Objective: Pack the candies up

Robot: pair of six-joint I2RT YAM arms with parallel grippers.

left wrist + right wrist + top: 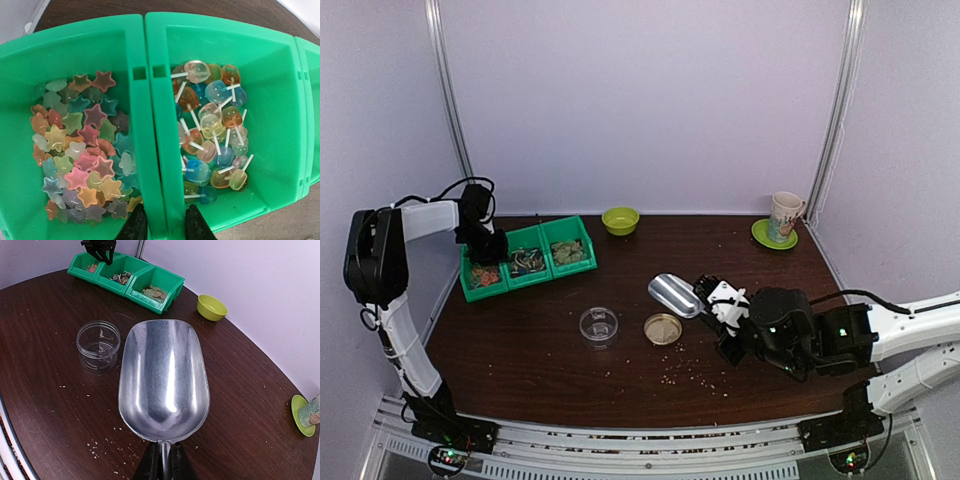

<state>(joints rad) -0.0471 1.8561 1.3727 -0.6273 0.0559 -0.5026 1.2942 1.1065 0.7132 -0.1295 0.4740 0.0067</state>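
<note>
The candies show as a heap of star-shaped sweets (82, 160) in mixed colours in the left green bin (483, 275). The middle bin (527, 262) holds lollipops (212, 125). My left gripper (165, 225) points down over these two bins (150, 100), one finger inside each, closed against their adjoining walls. Near the table's middle, my right gripper (164, 465) is shut on the handle of an empty metal scoop (164, 375), held above the wood. A clear open jar (599, 325) stands left of the scoop (677, 295).
A third green bin (568, 252) holds more sweets. The jar's lid (663, 328) lies beside the jar. A lime bowl (620, 220) sits at the back, and a mug (785, 215) on a green saucer (775, 236) at the back right. Pale crumbs dot the near table.
</note>
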